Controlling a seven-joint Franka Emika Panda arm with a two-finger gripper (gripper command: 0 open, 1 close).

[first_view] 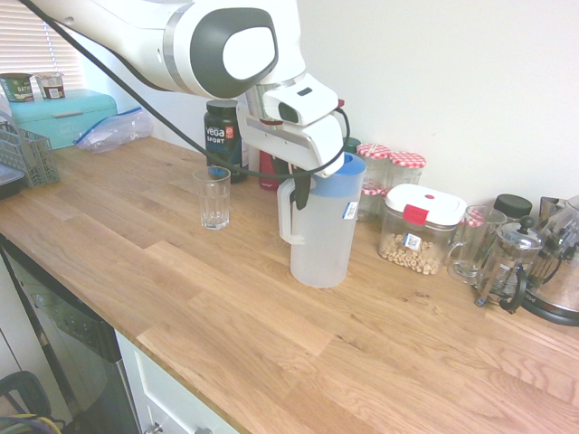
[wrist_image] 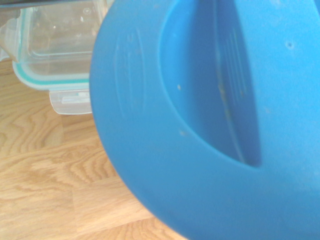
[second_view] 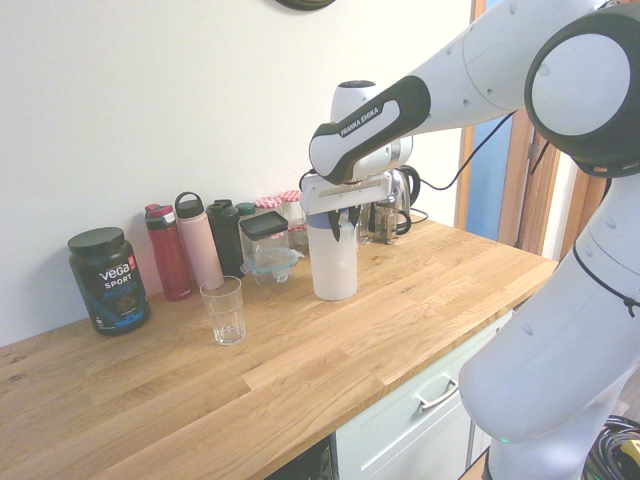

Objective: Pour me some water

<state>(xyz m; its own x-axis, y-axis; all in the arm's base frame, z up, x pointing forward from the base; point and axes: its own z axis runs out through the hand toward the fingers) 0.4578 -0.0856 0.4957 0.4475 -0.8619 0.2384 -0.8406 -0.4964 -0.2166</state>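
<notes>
A clear plastic pitcher (first_view: 321,235) (second_view: 334,265) with a blue lid (first_view: 348,167) stands upright on the wooden counter (first_view: 226,307). My gripper (first_view: 300,188) (second_view: 342,220) comes down at the top of its white handle (first_view: 284,215), with the dark fingers closed around it. The blue lid (wrist_image: 200,115) fills most of the wrist view. An empty drinking glass (first_view: 213,197) (second_view: 224,310) stands upright on the counter, a short way from the pitcher on its handle side.
Along the wall stand a black Vega tub (first_view: 222,127) (second_view: 108,280), water bottles (second_view: 170,250), red-lidded jars (first_view: 389,172), a cereal container (first_view: 421,231), a French press (first_view: 507,267) and a kettle (first_view: 561,280). A teal bread box (first_view: 63,113) and dish rack (first_view: 27,154) sit at the counter's far end.
</notes>
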